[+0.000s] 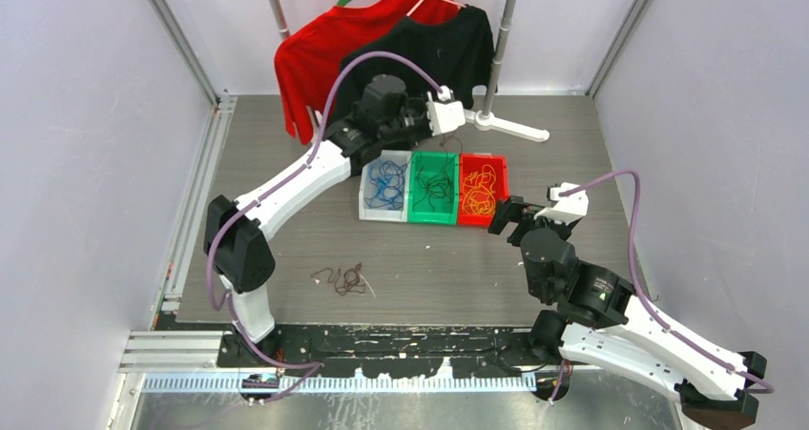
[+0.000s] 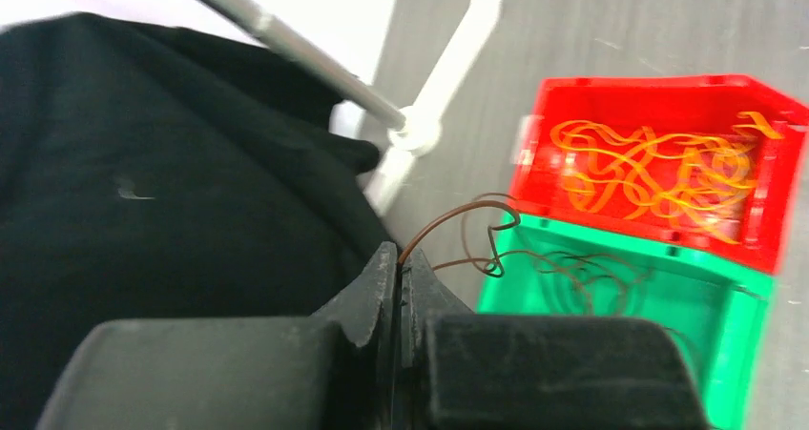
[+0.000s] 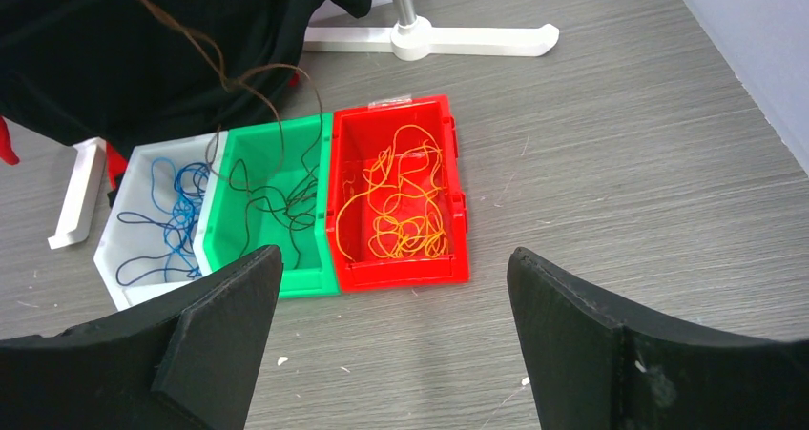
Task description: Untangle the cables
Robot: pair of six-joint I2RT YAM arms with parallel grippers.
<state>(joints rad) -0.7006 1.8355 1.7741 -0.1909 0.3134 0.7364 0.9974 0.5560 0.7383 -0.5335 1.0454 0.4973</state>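
Observation:
My left gripper [image 2: 401, 258] is shut on a thin brown cable [image 2: 448, 222], which loops from the fingertips down into the green bin [image 2: 725, 296]. In the top view this gripper [image 1: 446, 123] hangs above the back of the bins. Blue cables [image 3: 176, 211] lie in the white bin [image 3: 105, 249], dark cables [image 3: 277, 201] in the green bin [image 3: 305, 282], and orange cables [image 3: 401, 201] in the red bin [image 3: 401, 270]. A small dark tangle of cables [image 1: 345, 279] lies on the table in front of the bins. My right gripper [image 3: 393, 258] is open and empty, well above the table just right of the red bin [image 1: 482, 190].
A clothes rack stands at the back with a red shirt [image 1: 305, 58] and a black shirt [image 1: 429, 49]. Its white foot [image 1: 510, 125] lies on the table behind the bins. Lilac walls close in on both sides.

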